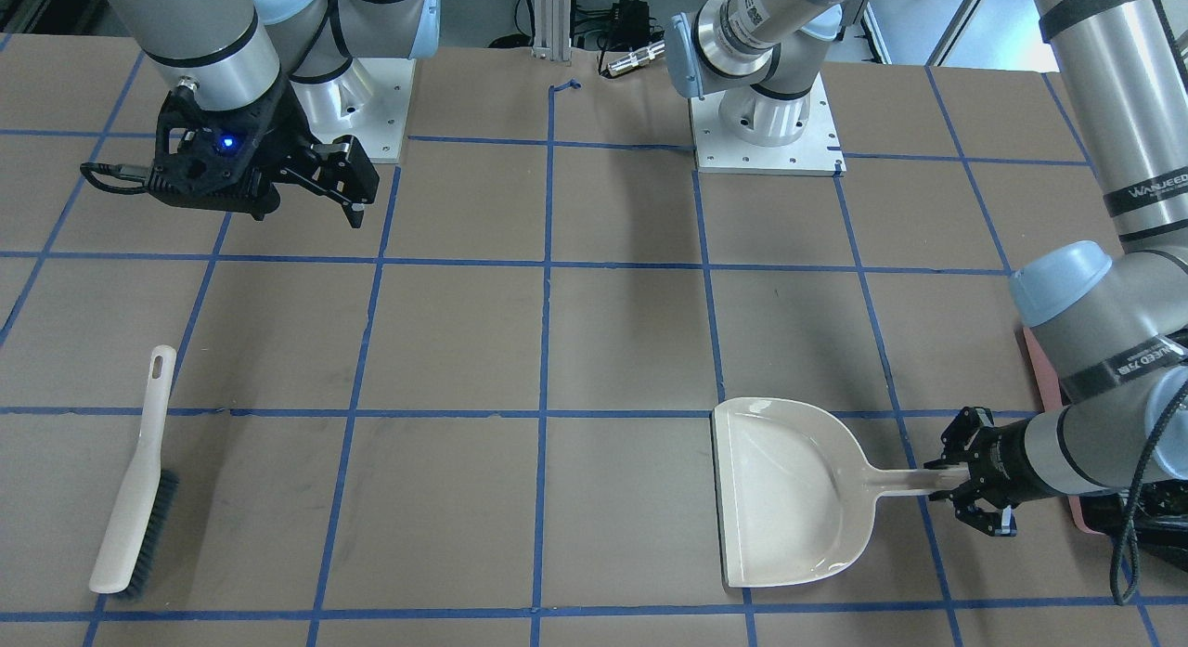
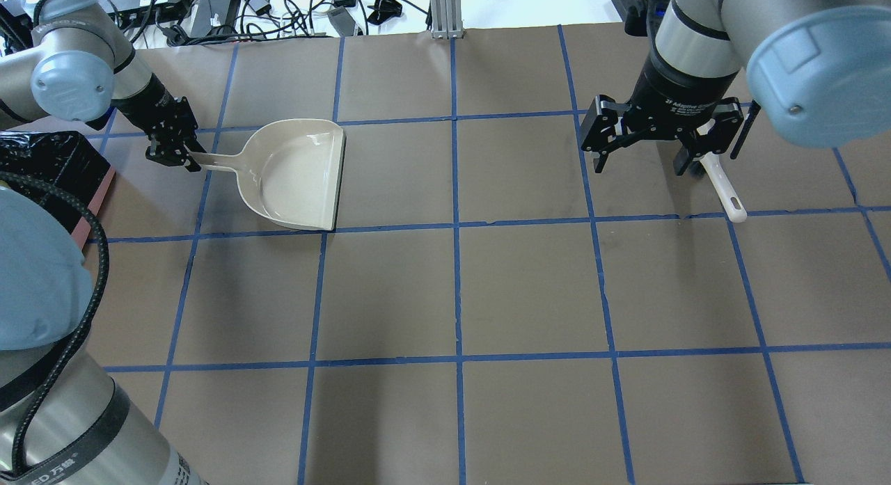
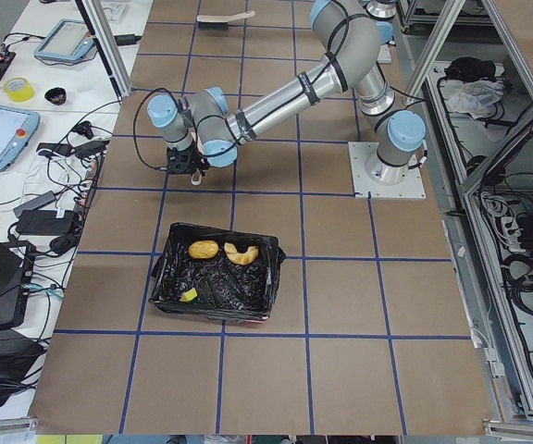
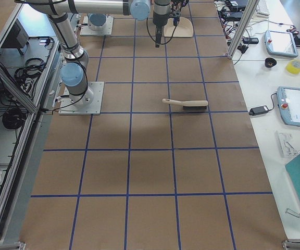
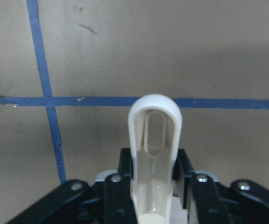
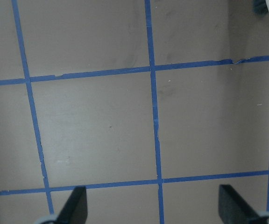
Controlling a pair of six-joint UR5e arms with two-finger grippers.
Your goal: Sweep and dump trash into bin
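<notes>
I work from six views. The front-facing camera sits across the table (image 1: 613,350) from the robot and looks steeply down, with the arm bases at the top. The overhead camera looks forward and down from behind the robot. These two share the dustpan (image 2: 296,175) and the table's middle. The left-end camera looks along the table from high and far, with the bin (image 3: 239,287) nearest. The right-end camera mirrors it, with the brush (image 4: 186,104) mid-frame. The left wrist camera looks very closely along the dustpan's handle (image 5: 154,154). The right wrist camera faces straight down on the table.
</notes>
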